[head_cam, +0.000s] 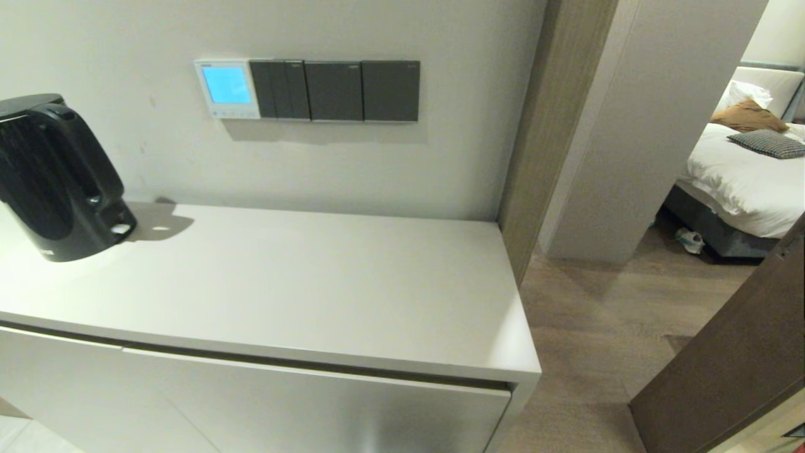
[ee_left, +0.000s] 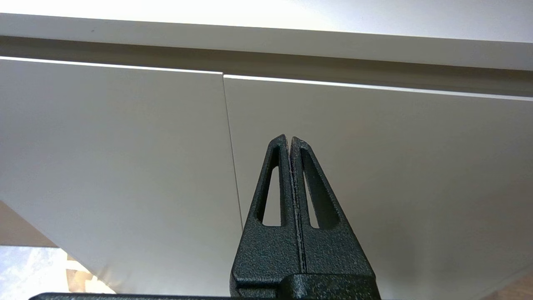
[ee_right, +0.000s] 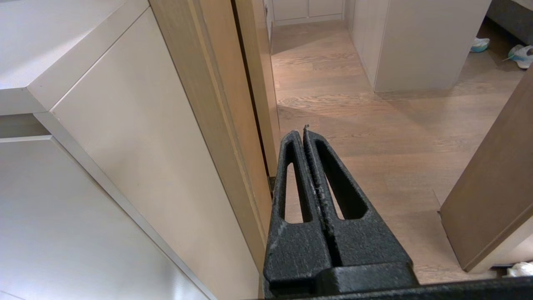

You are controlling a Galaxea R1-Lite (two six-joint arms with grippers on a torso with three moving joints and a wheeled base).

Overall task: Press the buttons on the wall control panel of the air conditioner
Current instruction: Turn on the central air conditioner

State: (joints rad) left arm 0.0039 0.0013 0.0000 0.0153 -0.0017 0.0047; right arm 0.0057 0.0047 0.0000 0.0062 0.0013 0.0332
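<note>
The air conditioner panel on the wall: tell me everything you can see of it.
The air conditioner panel is a small white, plastic-looking square mounted flat on the pale wall, above the cabinet top. Most of its face is a lit blue screen; a row of small buttons runs beneath, too small to read. Its right edge sits against a row of dark grey switches. Nothing touches its face; neither gripper shows in the head view.

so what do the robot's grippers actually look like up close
Both look alike. The left gripper and right gripper are matte black with a rough, speckled texture. Each has two long fingers tapering to a narrow tip, each finger with an elongated cut-out slot, on a blocky black base. No cables, markings or arms show in any view.
</note>
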